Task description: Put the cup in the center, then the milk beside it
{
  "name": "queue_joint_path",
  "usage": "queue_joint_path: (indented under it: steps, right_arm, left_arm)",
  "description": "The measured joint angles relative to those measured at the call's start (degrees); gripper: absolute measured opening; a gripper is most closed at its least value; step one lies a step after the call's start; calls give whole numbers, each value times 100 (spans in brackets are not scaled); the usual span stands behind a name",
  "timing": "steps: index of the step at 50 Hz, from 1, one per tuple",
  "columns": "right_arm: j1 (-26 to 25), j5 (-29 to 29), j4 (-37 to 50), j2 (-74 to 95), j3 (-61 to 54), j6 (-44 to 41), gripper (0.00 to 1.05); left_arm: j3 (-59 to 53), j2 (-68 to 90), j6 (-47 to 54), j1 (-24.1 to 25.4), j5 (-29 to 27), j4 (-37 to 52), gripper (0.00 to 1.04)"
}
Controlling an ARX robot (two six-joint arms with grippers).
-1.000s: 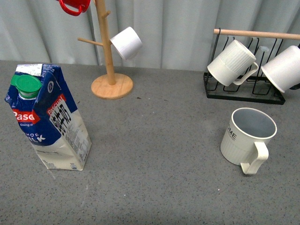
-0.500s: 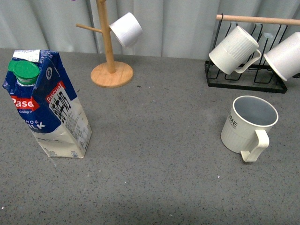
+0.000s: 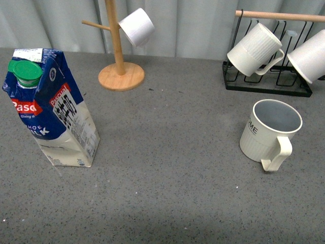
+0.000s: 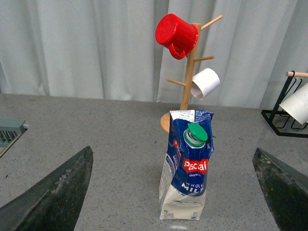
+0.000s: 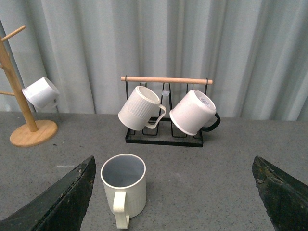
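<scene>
Grey speckled surface [image 3: 167, 168] runs back to a pale pleated curtain [image 3: 193, 25]. Near the surface's left edge stands the milk [image 3: 51, 117], upright, its green cap [image 3: 24, 72] facing forward and a red band across the blue front. In the left wrist view the left gripper [image 4: 172, 150] has its dark fingers [image 4: 53, 192] spread wide apart, holding nothing, with the carton seen between them and clear of both. Toward the back edge, left of the middle, is a wooden mug tree [image 3: 119, 61] with a white mug [image 3: 137, 26] on one peg and a red mug [image 4: 176, 34] higher up. Nearer the right edge the cup [image 3: 266, 134] sits upright, mouth up, its handle [image 3: 279, 152] turned toward the front edge and black lettering on its left side. Just behind it a black wire rack [image 3: 266, 84] carries a ribbed mug [image 3: 254, 51] and a plain white mug [image 3: 310, 57]. The right gripper [image 5: 173, 159] is likewise spread wide and empty, the cup lying between its fingers [image 5: 57, 202], touching neither
</scene>
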Motion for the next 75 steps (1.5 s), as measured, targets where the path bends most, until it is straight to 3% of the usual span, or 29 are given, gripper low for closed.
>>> queue_joint_path:
  steps: [75]
  right_arm:
    - [0,0,0,0,0,0,95]
  left_arm:
    - [0,0,0,0,0,0,98]
